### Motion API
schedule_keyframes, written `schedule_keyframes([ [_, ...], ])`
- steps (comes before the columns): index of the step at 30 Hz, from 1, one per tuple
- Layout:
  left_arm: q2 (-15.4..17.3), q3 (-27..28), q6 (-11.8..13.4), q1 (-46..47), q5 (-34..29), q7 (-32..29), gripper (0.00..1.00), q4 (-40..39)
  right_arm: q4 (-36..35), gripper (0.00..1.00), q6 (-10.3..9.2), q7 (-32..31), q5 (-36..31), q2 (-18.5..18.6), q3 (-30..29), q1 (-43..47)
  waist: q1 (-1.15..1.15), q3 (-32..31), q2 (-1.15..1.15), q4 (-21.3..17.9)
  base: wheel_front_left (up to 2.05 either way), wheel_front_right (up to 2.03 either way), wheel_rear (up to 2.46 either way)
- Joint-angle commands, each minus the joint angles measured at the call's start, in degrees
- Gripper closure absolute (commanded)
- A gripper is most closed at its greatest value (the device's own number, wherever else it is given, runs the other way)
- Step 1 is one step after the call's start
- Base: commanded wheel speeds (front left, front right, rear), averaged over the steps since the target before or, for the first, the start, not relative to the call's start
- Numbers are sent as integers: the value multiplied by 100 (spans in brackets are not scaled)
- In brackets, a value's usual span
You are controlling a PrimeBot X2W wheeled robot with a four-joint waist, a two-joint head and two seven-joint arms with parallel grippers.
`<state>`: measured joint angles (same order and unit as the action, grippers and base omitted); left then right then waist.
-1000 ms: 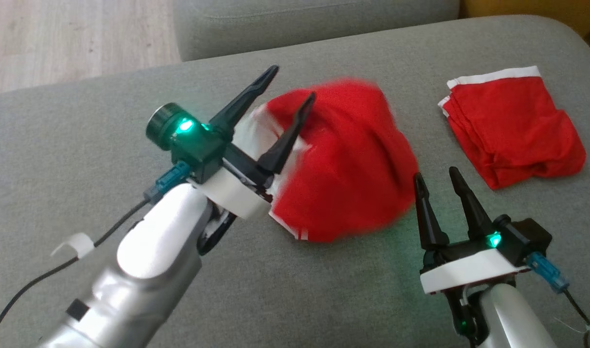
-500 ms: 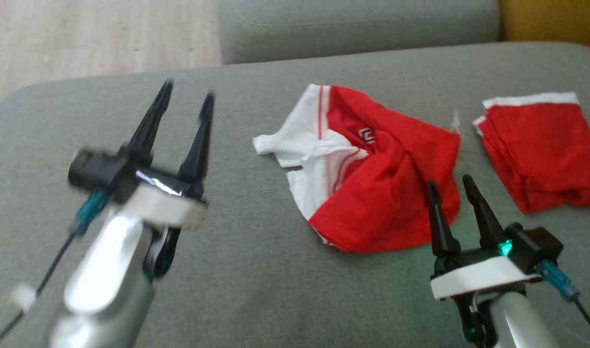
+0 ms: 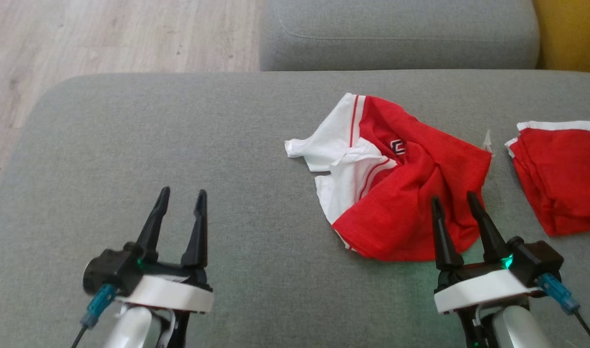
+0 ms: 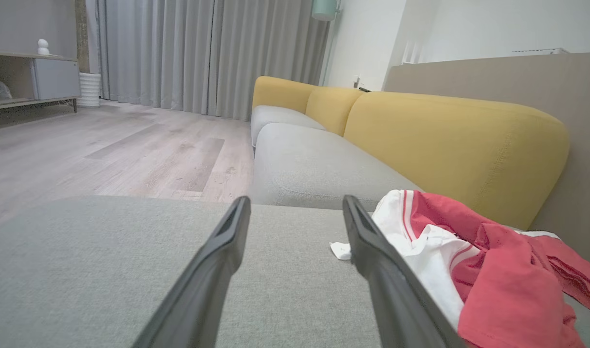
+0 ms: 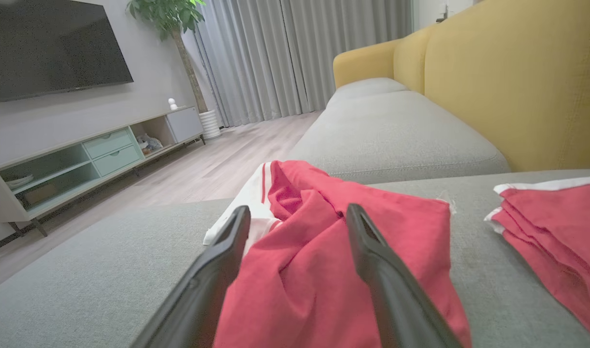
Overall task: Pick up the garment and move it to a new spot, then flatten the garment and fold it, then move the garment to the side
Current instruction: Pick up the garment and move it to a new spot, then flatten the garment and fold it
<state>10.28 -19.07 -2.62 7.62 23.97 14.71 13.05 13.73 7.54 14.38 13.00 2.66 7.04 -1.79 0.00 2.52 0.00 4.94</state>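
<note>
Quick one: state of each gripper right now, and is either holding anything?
Left gripper: open, holding nothing, above the bare sofa cushion.
Right gripper: open, holding nothing, fingers at the near edge of the crumpled garment.

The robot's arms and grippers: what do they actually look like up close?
Each ends in two long, tapering black fingers; the left gripper and the right gripper look alike. Below the fingers sits a black block on a white collar, then a silvery forearm. A blue cable plug sticks out of each, and a green light glows.
</note>
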Motion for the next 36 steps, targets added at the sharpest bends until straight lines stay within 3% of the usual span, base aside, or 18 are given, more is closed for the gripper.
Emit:
schedule_keyframes([
  [1,-4,234,-70,363,-107,29,0,-205,-173,0,-5,62,-51,21,159,-196,0,44,0,-54,0,0,0],
  [10,-191,-532,-404,1100,-264,-301,0,464,-198,0,-5,62,-87,21,142,-336,0,399,0,-497,0,0,0],
  [19,-379,-1387,-482,1971,62,-1043,0,1271,-276,0,-5,62,-68,21,148,-511,0,852,0,-1023,0,0,0],
  [27,-353,-1581,-485,2617,212,-1326,0,2138,-301,0,-5,62,17,21,161,-591,0,1068,0,-1448,0,0,0],
  [36,-274,-1879,-486,2869,543,-1275,0,2727,-307,0,-5,62,65,21,166,-600,0,1076,0,-1623,0,0,0],
])
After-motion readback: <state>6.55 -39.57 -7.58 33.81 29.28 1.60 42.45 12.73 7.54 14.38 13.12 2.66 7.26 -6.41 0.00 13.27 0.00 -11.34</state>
